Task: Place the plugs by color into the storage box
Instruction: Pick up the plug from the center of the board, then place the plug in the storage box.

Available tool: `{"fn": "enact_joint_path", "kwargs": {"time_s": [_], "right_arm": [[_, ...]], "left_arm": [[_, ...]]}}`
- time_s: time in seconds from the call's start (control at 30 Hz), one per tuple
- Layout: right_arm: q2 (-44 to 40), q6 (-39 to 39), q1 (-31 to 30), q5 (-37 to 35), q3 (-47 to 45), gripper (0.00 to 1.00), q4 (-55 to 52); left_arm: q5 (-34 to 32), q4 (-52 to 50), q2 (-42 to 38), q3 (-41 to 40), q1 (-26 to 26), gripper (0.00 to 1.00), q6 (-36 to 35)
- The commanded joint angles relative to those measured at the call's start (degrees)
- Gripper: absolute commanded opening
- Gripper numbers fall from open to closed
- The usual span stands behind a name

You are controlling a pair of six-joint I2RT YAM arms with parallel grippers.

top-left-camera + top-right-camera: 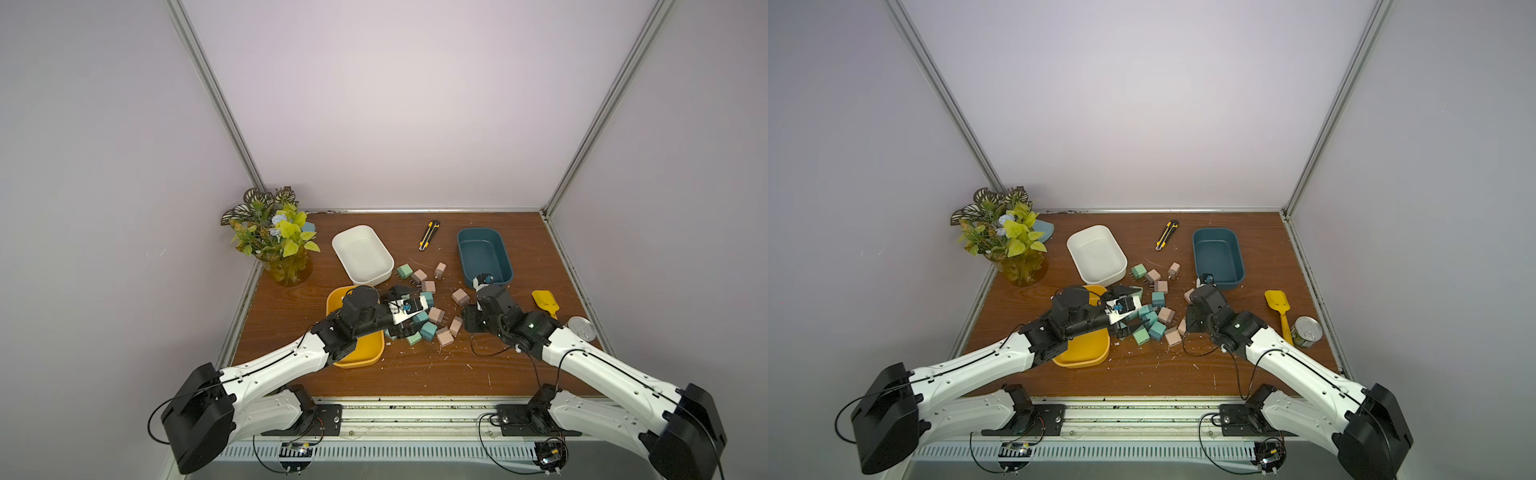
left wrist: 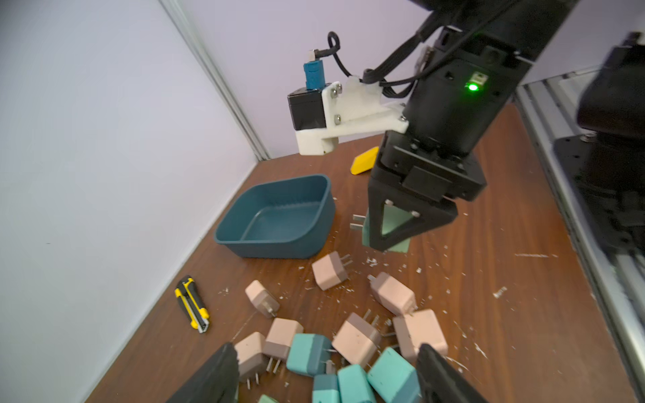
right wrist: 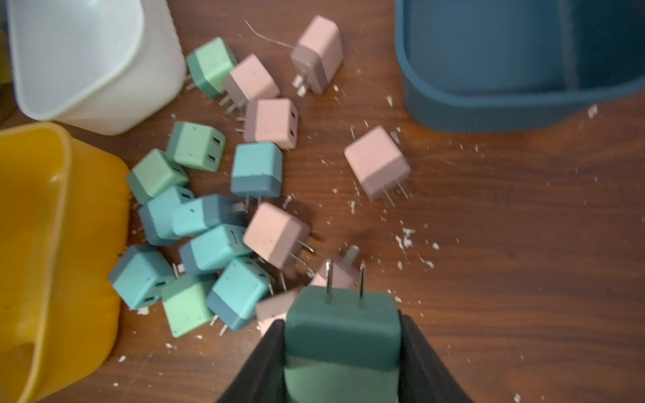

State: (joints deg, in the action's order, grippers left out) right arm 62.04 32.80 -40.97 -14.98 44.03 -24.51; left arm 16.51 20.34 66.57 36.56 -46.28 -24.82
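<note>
Plug (image 3: pixel 342 335), mint green with a darker base, is clenched in the right arm's jaws, which press on two opposite flat sides while both metal prongs point out ahead, free. It hangs low over the desk (image 1: pixel 415 374), just in front of the blue box (image 1: pixel 484 255). It looks light, hard and stiff, with smooth faces that could slip under a weak squeeze. The flat sides are the place to grip, since the thin prongs would likely bend or snag. The other plugs (image 3: pixel 209 216), pink, blue and green, lie heaped on the desk beside the blue box, between it and the white box (image 1: pixel 361 253) and yellow box (image 1: pixel 365 351). The left arm's jaws stand released and wide over the blue ones in that heap, grasping nothing. All three boxes look empty, though the yellow one is partly hidden. A knife (image 1: pixel 429 235) lies behind the heap, level with the blue box's far end.
</note>
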Motion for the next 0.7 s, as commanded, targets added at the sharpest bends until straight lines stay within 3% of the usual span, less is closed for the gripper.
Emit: {"fn": "enact_joint_path", "kwargs": {"time_s": [0.0, 0.13, 0.33, 0.67], "right_arm": [[2.74, -8.51, 1.95, -0.26, 5.59, 0.31, -0.65], [6.78, -12.82, 6.66, 2.34, 10.34, 0.28, -1.33], [10.47, -13.98, 15.34, 6.85, 12.96, 0.26, 2.04], [19.38, -15.84, 25.16, 4.34, 19.09, 0.25, 9.92]], "left_arm": [[-10.58, 3.83, 4.79, 5.12, -0.53, 0.83, 2.04], [-16.15, 5.12, 10.57, 8.96, -0.54, 0.86, 3.09], [-13.64, 9.8, 14.95, 10.99, -0.53, 0.92, 3.61], [-10.83, 1.44, 25.26, 22.04, -0.14, 0.92, 6.21]]}}
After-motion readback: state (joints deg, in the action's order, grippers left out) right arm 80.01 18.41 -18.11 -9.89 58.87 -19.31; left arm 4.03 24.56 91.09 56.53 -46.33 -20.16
